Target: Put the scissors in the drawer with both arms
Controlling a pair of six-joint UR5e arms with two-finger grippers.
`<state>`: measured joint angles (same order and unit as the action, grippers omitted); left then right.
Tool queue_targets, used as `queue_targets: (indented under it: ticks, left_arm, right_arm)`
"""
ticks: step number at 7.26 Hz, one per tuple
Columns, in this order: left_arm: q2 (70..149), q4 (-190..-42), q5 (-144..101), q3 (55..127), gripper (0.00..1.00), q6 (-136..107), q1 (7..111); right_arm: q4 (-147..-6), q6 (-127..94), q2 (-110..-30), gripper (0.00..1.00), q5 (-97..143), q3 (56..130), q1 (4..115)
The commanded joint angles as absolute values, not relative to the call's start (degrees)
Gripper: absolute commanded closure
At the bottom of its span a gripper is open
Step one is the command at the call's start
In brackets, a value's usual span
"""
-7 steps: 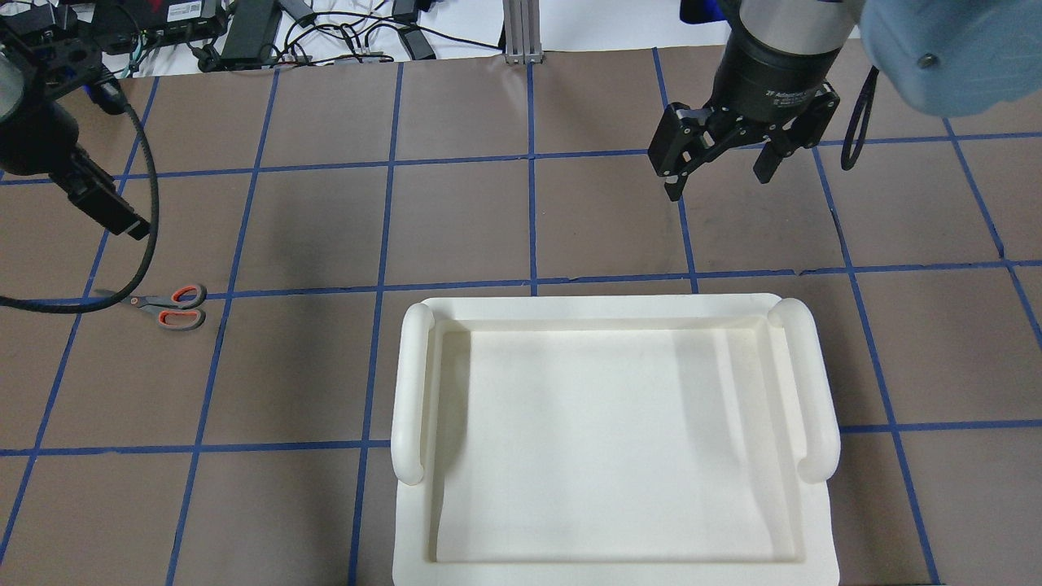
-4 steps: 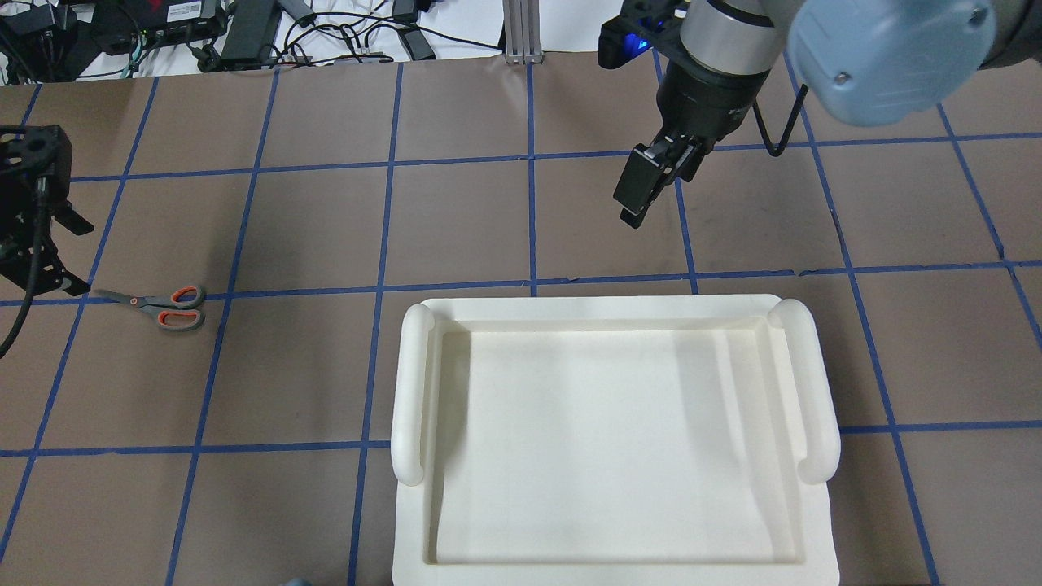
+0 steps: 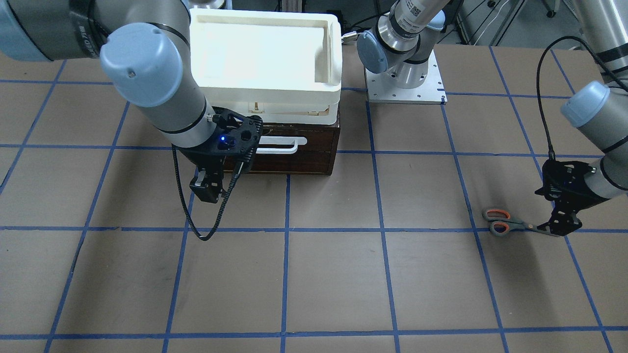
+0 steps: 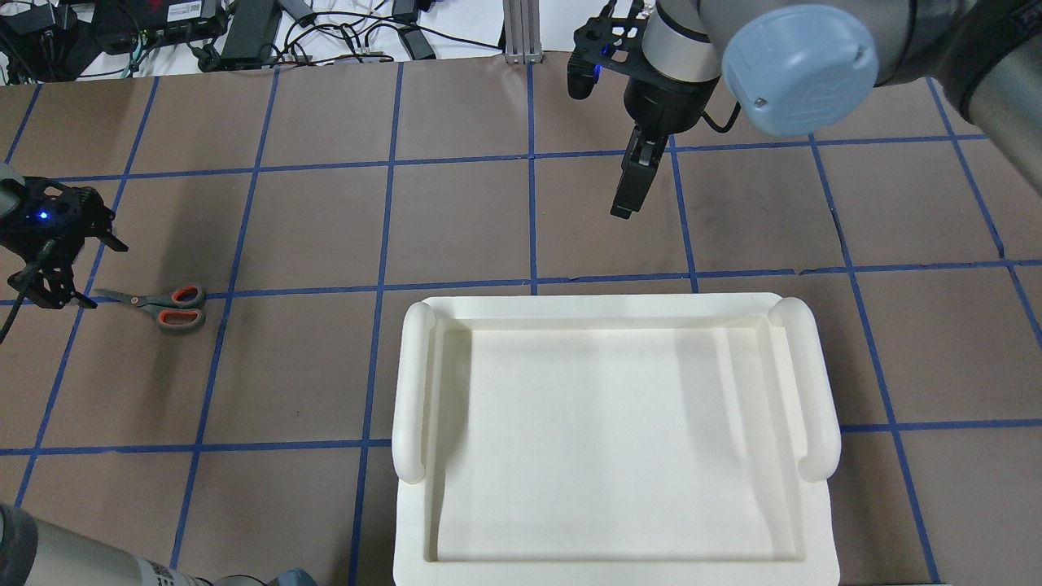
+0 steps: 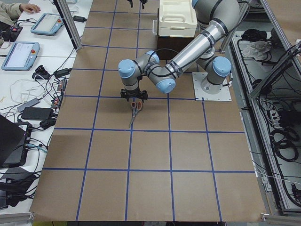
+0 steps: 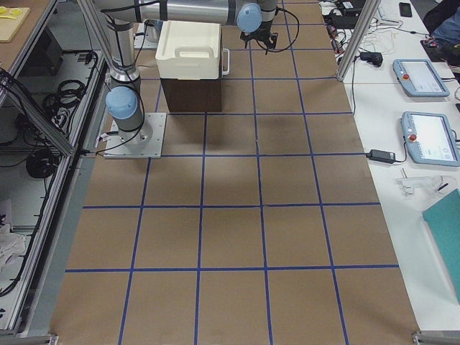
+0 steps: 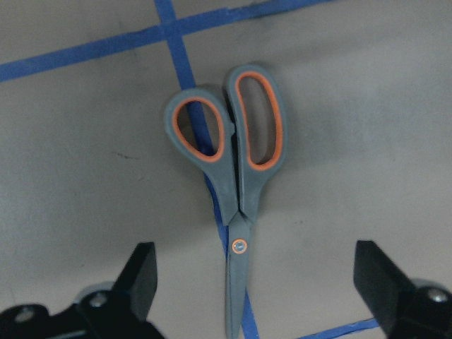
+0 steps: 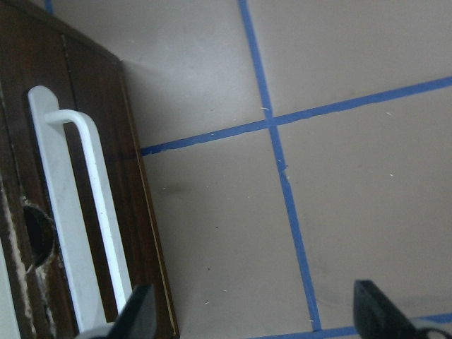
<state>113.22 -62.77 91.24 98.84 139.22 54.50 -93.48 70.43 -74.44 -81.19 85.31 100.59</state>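
Note:
The scissors (image 4: 163, 308) lie flat on the table at the left, handles pointing right; they also show in the front view (image 3: 505, 223). My left gripper (image 4: 50, 293) is low over their blade end. In the left wrist view the gripper (image 7: 256, 289) is open, with a finger on each side of the blades (image 7: 236, 296). The drawer (image 3: 304, 157) is shut, and its white handle (image 3: 279, 144) faces the table's middle. My right gripper (image 3: 206, 189) hangs in front of the drawer's end, apart from the handle (image 8: 92, 212). The right wrist view shows it (image 8: 258, 314) open and empty.
A white plastic tray (image 3: 265, 98) sits on top of the drawer box and hides it in the overhead view (image 4: 411, 382). The table is brown with blue tape lines. Cables and power bricks (image 4: 244, 32) lie beyond the far edge.
My left gripper has swung in and come down over the scissors' blades. My right gripper has turned edge-on and shifted left. The scissors have not moved.

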Motion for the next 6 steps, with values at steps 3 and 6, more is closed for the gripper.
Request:
queue_targets:
  ticks: [3,6]
  left_arm:
    - [120.2,-52.9,93.4,99.1,0.00,138.5,54.4]
    - [119.4,-53.3,92.7,102.1,0.00,136.3,54.1]
  right_arm:
    - [-87.3,81.8,-69.1,0.00,-83.6,85.4,106.5]
    - [-86.8,79.3,-68.9,0.00,-83.4,85.4,107.1]
